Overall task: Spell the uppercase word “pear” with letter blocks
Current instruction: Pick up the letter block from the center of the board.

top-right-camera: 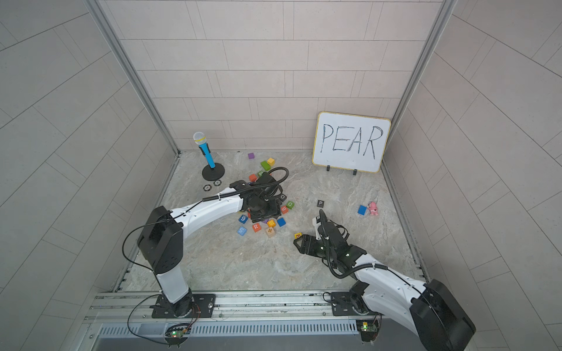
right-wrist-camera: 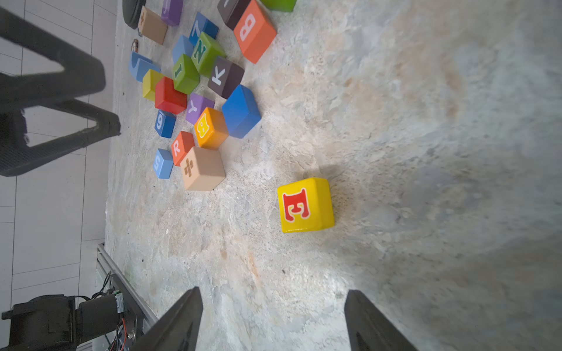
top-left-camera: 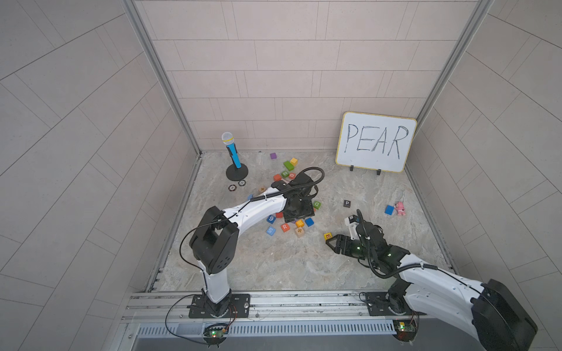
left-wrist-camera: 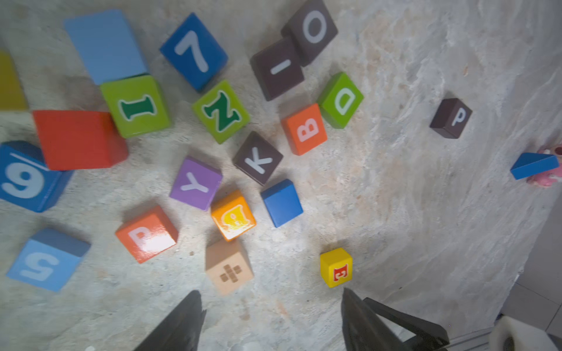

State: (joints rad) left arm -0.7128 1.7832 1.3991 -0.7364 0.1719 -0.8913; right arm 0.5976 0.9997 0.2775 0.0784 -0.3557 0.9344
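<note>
Both my grippers are open and empty. My left gripper point(left-wrist-camera: 270, 291) hangs over the pile point(left-wrist-camera: 257, 158), and my right gripper point(right-wrist-camera: 272, 291) faces the E block point(right-wrist-camera: 305, 205), which sits just clear of the pile. The R block point(top-left-camera: 284, 227) is at the pile's near edge, and the P block point(top-left-camera: 347, 203) is apart, right of the pile.

P block point(top-left-camera: 347, 203) behind E block point(top-left-camera: 327, 235)

A marbled grey counter point(top-left-camera: 273, 267) carries a huddle of coloured blocks point(top-left-camera: 309, 221) left of centre, with the orange R block point(top-left-camera: 285, 227) at its near edge. The black P block point(top-left-camera: 347, 203) and yellow E block point(top-left-camera: 327, 235) each sit alone. A plain blue block point(top-left-camera: 389, 210) touches a pink toy point(top-left-camera: 400, 208). A whiteboard point(top-left-camera: 376, 142) and a microphone stand point(top-left-camera: 237, 173) stand at the back.
</note>
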